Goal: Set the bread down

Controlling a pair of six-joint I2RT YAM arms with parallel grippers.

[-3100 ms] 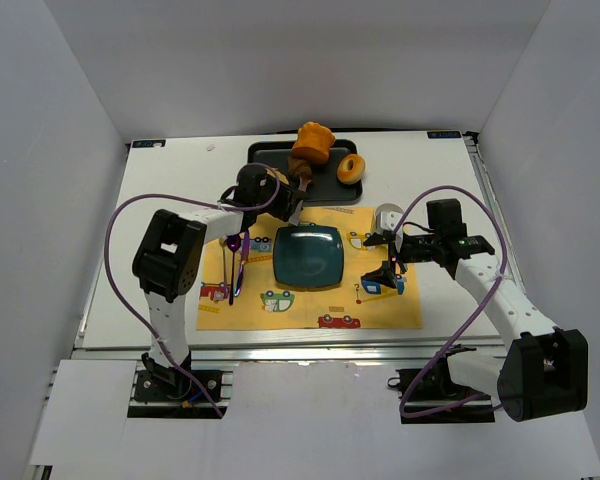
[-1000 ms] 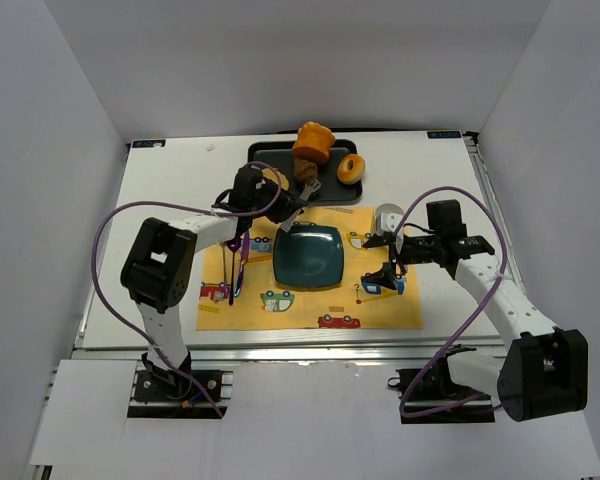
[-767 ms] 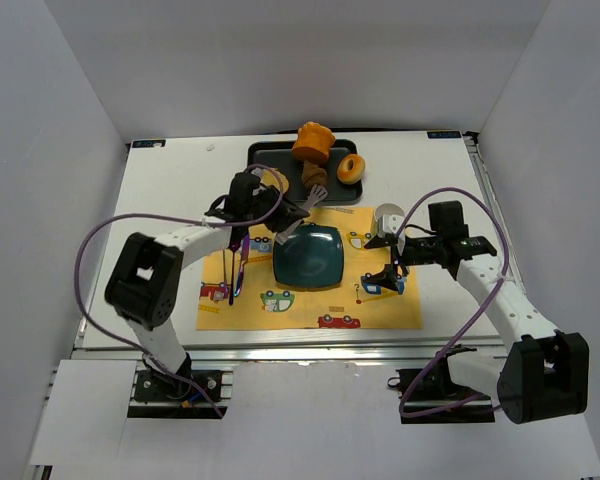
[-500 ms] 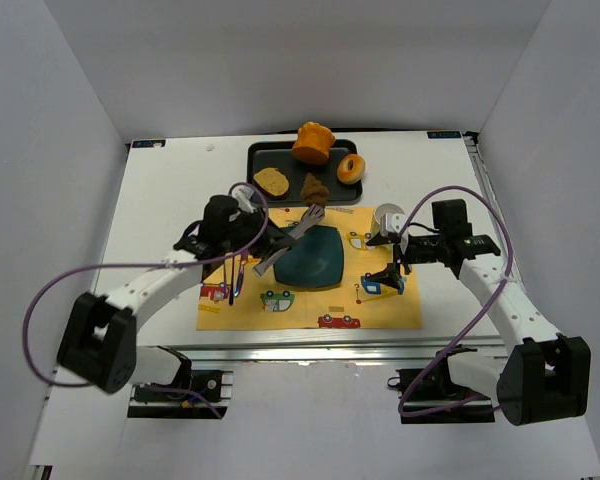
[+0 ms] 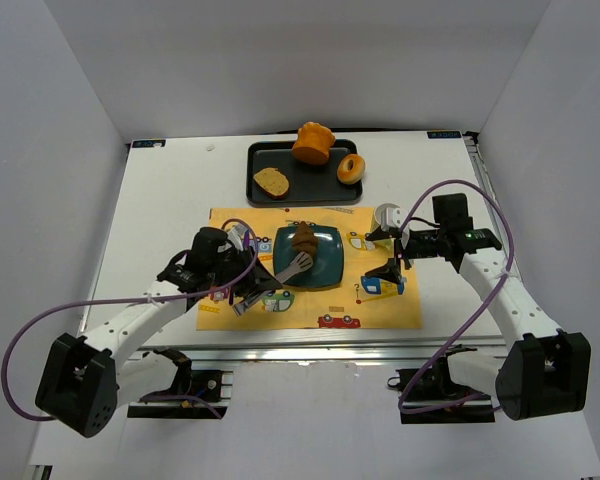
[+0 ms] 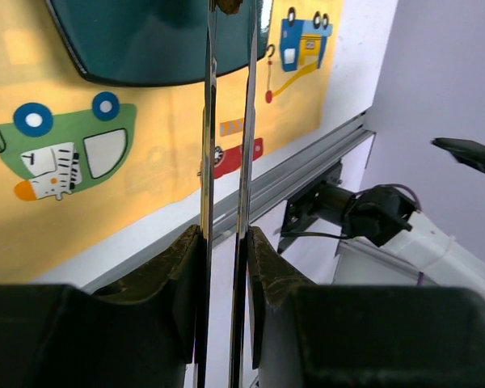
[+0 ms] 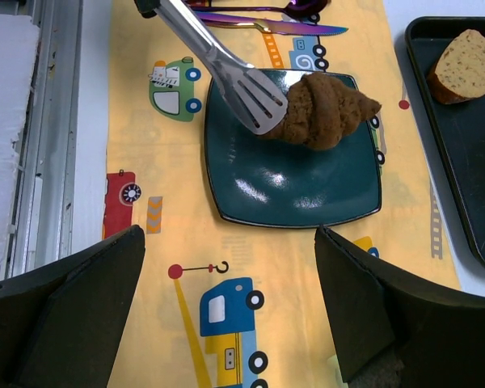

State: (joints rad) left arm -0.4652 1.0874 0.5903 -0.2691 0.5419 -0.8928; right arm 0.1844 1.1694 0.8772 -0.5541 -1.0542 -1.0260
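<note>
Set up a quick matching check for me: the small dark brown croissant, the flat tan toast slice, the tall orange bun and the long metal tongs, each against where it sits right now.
Things:
1. small dark brown ridged croissant
2. flat tan toast slice
3. tall orange bun
4. long metal tongs

Places:
A. left end of the black tray
B. clamped in the left gripper
C. on the square teal plate
D. far edge of the black tray

Pairs: 1-C, 2-A, 3-D, 4-B.
</note>
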